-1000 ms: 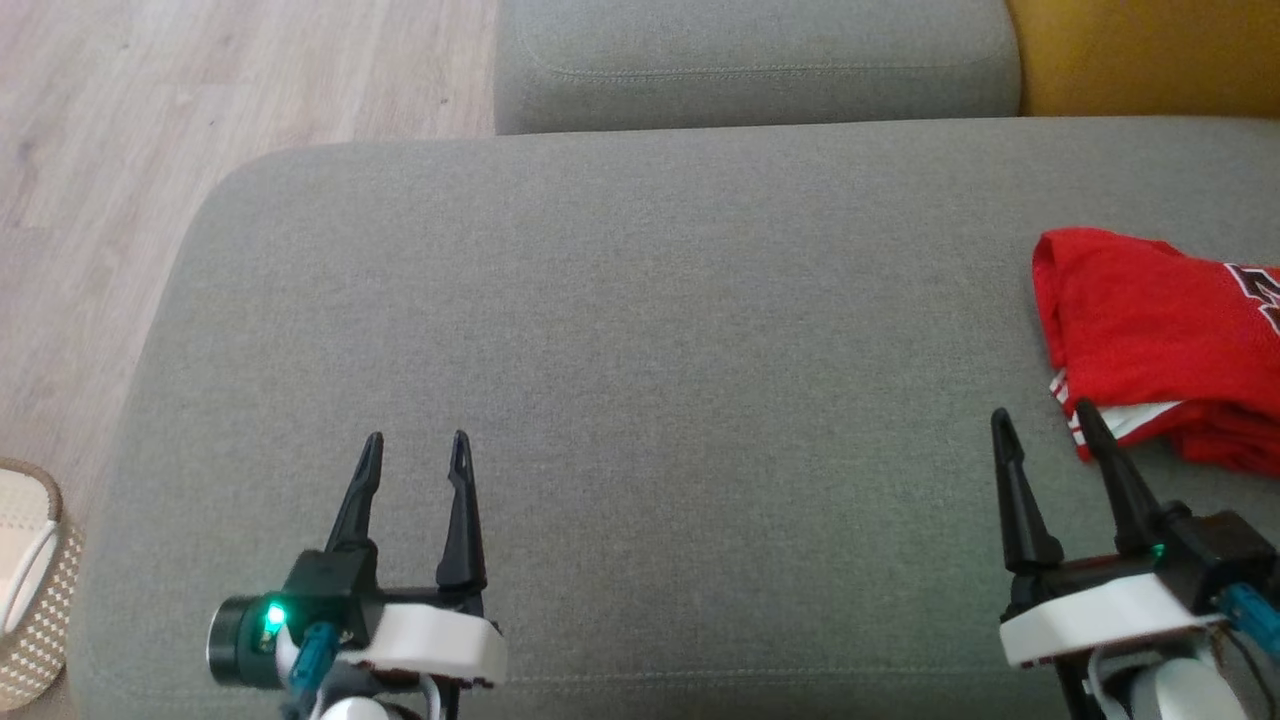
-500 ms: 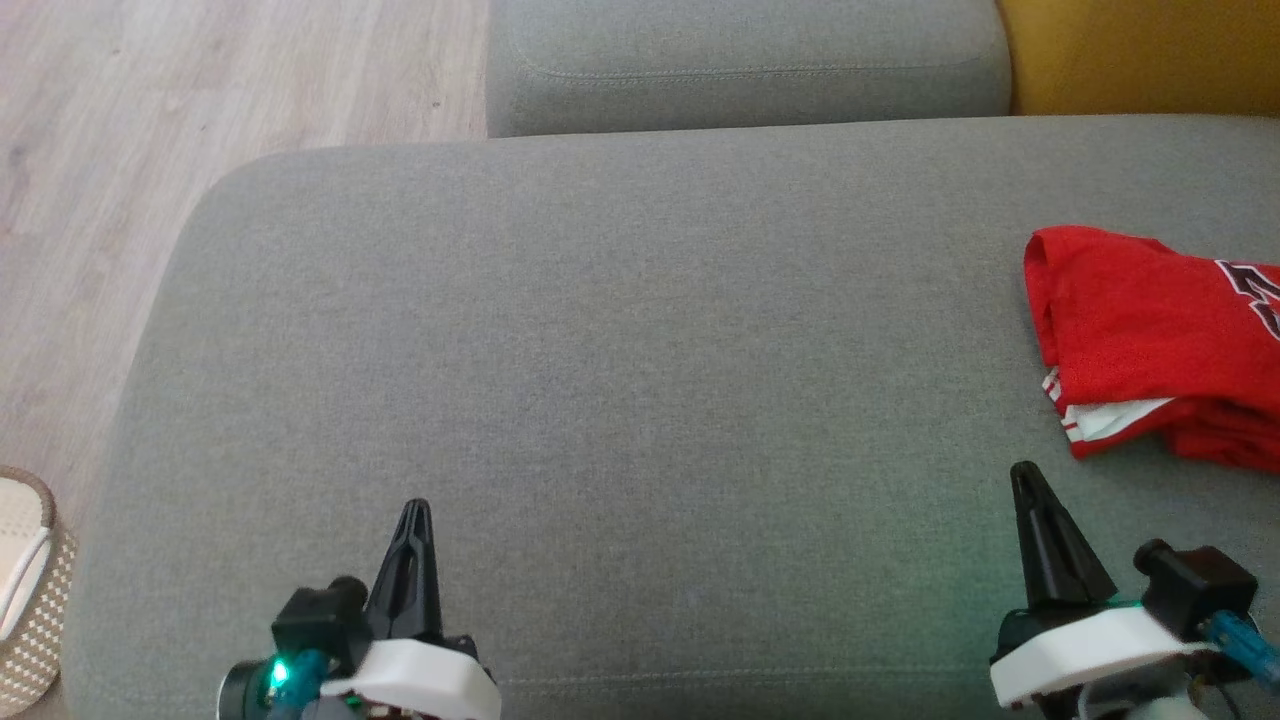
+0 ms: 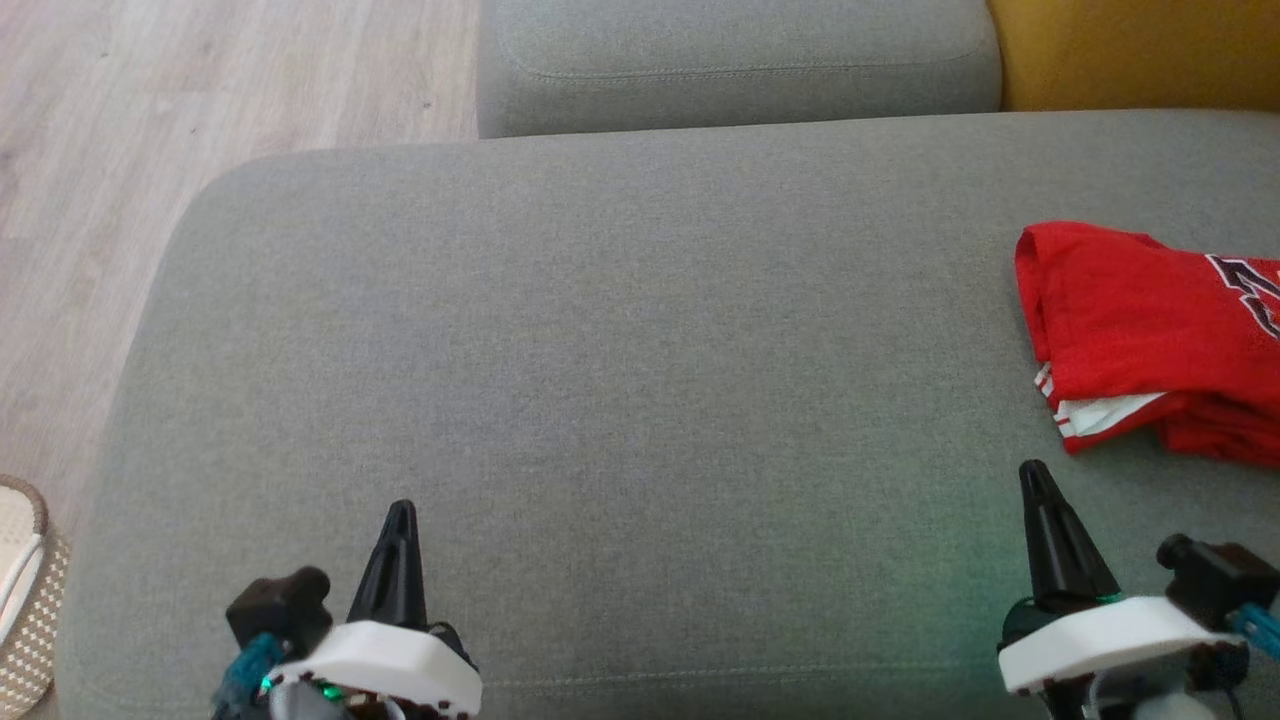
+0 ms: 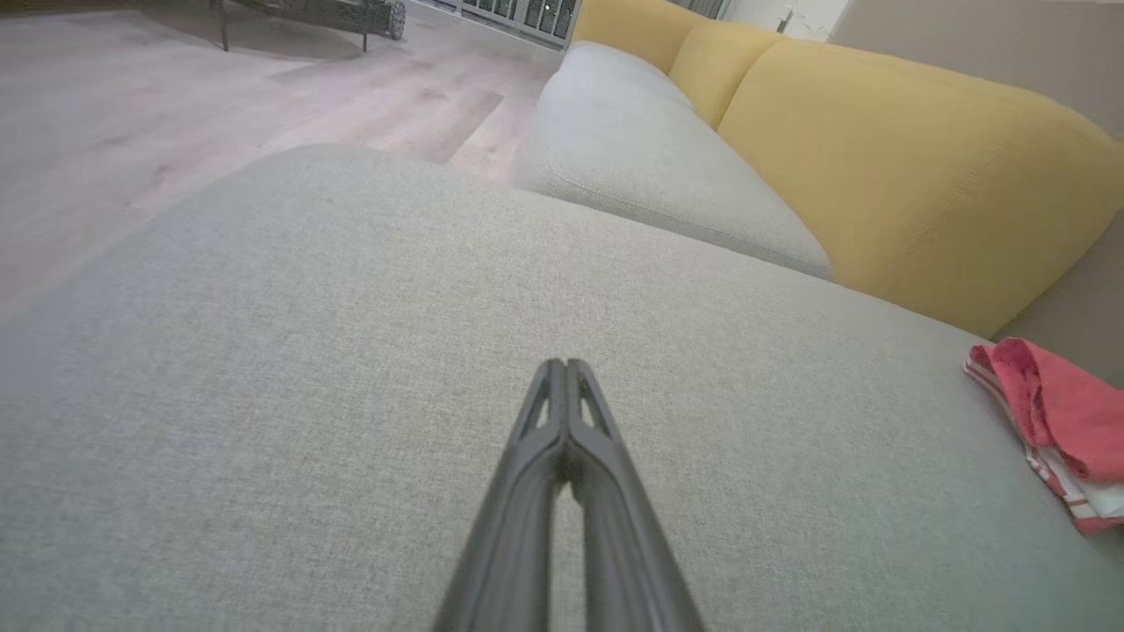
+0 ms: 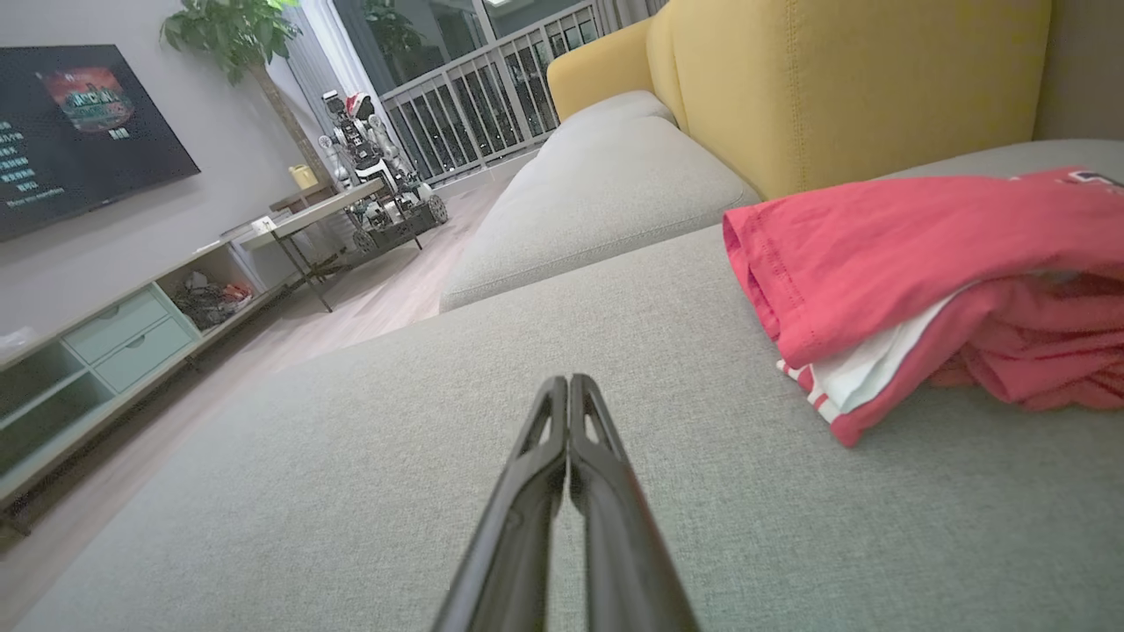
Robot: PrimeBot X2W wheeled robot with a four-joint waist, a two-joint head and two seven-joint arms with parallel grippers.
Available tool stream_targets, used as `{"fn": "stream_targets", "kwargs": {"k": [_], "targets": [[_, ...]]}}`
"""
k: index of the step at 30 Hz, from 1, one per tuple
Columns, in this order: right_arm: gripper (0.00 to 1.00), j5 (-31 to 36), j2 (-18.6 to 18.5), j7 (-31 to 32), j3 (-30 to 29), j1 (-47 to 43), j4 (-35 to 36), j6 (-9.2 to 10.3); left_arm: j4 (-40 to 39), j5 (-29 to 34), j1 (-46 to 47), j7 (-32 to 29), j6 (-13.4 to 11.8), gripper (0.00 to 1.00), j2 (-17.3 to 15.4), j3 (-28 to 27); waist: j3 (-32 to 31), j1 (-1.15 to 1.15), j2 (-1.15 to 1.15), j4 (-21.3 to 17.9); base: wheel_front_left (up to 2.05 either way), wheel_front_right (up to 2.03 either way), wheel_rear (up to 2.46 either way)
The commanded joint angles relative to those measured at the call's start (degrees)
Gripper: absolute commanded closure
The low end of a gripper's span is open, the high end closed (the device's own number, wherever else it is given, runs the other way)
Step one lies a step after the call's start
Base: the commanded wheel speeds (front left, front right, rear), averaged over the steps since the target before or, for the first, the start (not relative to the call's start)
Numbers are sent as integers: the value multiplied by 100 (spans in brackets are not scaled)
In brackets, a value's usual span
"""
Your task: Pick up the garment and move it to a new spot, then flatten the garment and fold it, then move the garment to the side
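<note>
The garment (image 3: 1130,320) runs off the head view's right edge, its lettering (image 3: 1250,285) cut short. The basket (image 3: 48,610) shows only a sliver, and the text on the screen (image 5: 70,123) is too small to read.

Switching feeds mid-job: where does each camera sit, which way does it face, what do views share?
Head view: on the head, looking down at the grey seat; left gripper and right gripper at bottom.
Left wrist view: left wrist, along its shut fingers; yellow backrest upper right.
Right wrist view: right wrist, along its shut fingers; TV upper left.
Shared: red garment, all three.
</note>
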State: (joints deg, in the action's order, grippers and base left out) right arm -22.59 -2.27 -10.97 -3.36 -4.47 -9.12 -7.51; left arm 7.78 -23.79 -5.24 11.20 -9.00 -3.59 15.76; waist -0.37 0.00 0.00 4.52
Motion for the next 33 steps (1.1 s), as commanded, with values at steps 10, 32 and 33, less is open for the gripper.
{"fn": "stream_targets", "kwargs": {"k": [10,32,33], "targets": [[100,-822,-77,181,-17,362,101,1,-61,-831,384,-135,196,100,-80,-271,5,0,0,-47,0,0,0],[100,-2275,-98,517,-53,522,-34,1,81,-2305,550,-437,534,100,-113,-631,17,0,0,-141,0,0,0],[100,-2344,-99,533,-55,529,-40,1,88,-2375,558,-452,550,100,-114,-649,18,0,0,-145,0,0,0]]}}
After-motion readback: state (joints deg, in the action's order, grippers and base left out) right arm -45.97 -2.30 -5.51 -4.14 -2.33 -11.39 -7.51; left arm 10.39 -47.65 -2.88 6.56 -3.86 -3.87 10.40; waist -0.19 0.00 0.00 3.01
